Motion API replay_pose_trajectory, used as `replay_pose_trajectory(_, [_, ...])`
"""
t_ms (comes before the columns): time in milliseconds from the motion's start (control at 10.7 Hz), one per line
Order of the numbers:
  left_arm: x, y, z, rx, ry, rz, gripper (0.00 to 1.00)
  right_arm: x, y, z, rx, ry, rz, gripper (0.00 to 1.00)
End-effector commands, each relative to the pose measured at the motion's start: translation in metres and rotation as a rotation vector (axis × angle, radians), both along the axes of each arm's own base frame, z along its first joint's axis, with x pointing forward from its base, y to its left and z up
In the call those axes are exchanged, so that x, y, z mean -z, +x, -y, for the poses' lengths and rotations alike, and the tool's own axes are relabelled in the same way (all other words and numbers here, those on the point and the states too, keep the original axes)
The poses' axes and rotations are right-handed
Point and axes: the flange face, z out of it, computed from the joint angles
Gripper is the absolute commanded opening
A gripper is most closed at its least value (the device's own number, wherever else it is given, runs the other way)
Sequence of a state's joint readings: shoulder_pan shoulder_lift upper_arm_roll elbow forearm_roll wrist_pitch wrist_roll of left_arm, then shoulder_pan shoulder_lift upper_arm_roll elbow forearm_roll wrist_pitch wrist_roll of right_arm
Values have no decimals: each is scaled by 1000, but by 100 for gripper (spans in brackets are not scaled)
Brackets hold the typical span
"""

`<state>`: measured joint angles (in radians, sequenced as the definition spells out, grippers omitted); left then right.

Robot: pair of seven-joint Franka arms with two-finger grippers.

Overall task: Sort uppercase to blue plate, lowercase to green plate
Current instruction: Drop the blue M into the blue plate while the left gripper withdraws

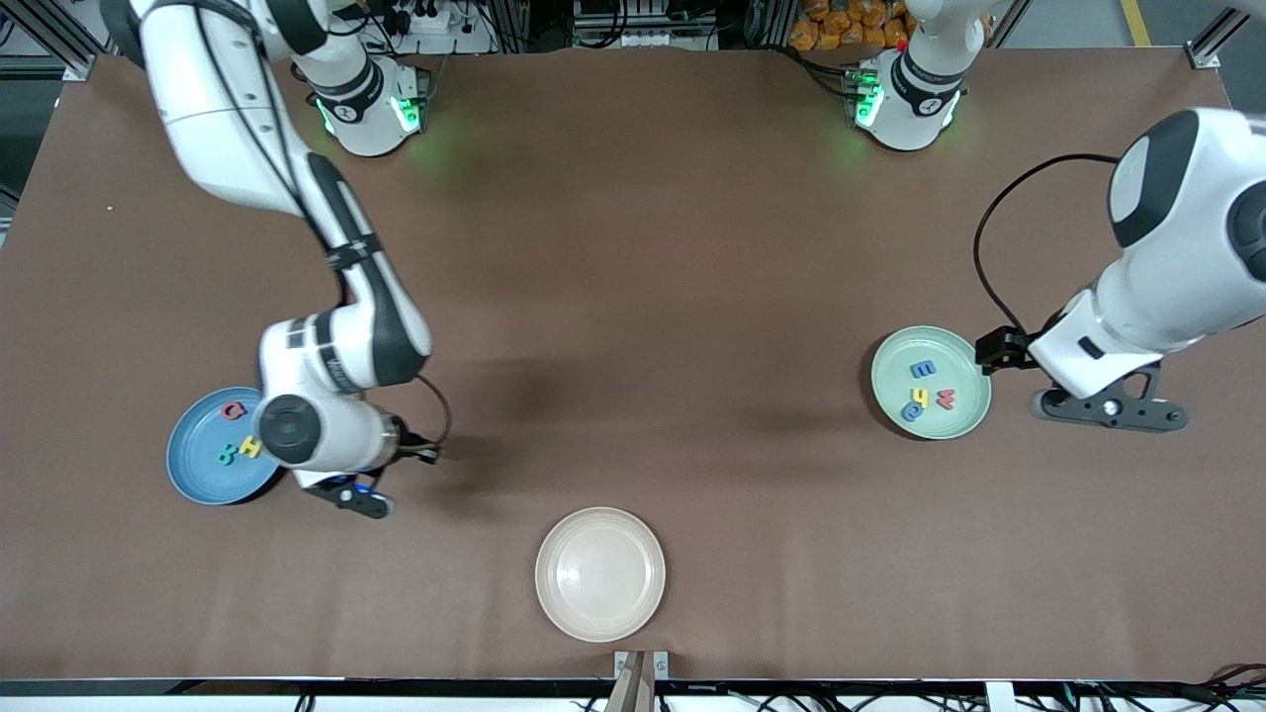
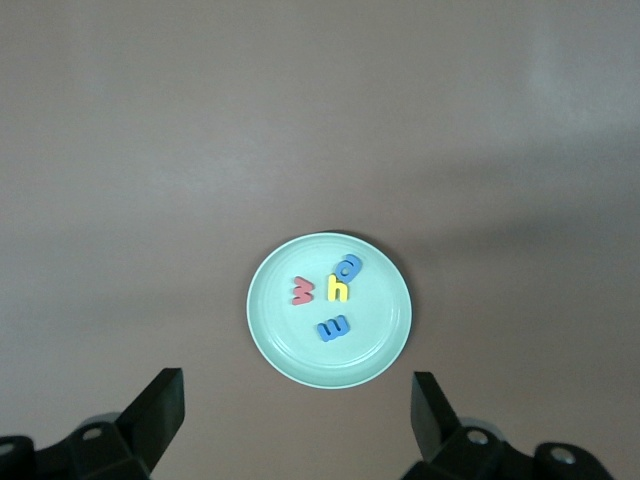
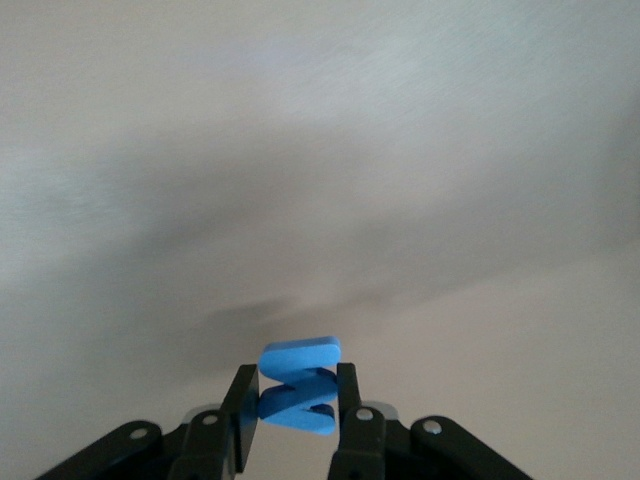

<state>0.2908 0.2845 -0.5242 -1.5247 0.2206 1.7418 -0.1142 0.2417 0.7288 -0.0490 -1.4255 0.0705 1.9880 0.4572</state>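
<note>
While I watch from across the table, the right gripper (image 3: 290,410) has its fingers pinched on the blue letter (image 3: 299,386), held up over the brown table (image 1: 633,297) just beside the blue plate (image 1: 193,475). That plate sits toward the right arm's end, and on it I see the red rounded letter (image 1: 233,410), the yellow H (image 1: 251,447) and the green R (image 1: 226,455). Over at the left arm's end, the left gripper (image 2: 297,412) hangs with its fingers spread wide and nothing between them, up beside the green plate (image 1: 964,348). On that plate lie the red w (image 1: 946,400), the yellow h (image 1: 921,398), the blue E-shaped letter (image 1: 922,369) and the blue rounded letter (image 1: 910,411), all close together. Nearest the front camera sits a beige plate (image 1: 600,573), between the two others.
</note>
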Motion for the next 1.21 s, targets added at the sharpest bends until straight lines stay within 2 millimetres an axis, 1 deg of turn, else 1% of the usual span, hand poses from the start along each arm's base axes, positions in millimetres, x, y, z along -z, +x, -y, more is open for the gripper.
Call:
replay_pose_trajectory(0, [-37,-16,-15,-75,-26,29,100,-12,-1,70,-127,-29,-8,0])
replay_pose_trajectory(93, [-46,-21,-24,-110,-71,33,100,-10,2,106,-180,-58,-13,0])
replay_pose_trajectory(186, [-54,-28,-29,-128,-87,30,100,-10,3,143,-227,-69,-21,0])
replay_pose_trajectory(280, [-57,-34,-32,-134,-81,9,100,-12,3,166,-267,-62,-25,0])
replay_pose_trajectory(373, [-67,-46,-33,-140,-69,2,100,-12,2,190,-283,-60,-30,0])
replay_pose_trajectory(559, [-85,-61,-38,-151,-54,27,100,-10,0,226,-312,-104,-44,0])
replay_pose_trajectory(652, [-95,-66,-42,-157,-50,40,100,-11,-1,245,-320,-121,-46,7])
replay_pose_trajectory(746, [-102,-68,-43,-158,-45,45,100,-12,-2,255,-302,-116,-43,52])
replay_pose_trajectory(839, [-105,-68,-47,-155,-45,51,100,-12,-2,255,-293,-112,-41,100])
replay_pose_trajectory(932, [-110,-69,-42,-144,-44,60,100,-13,-2,252,-285,-108,-44,100])
replay_pose_trajectory(1025, [-115,-69,-49,-158,-47,69,100,-16,-2,255,-275,-101,-41,100])
replay_pose_trajectory(1118, [-123,-73,-50,-161,-52,79,100,-18,-6,260,-267,-84,-41,100])
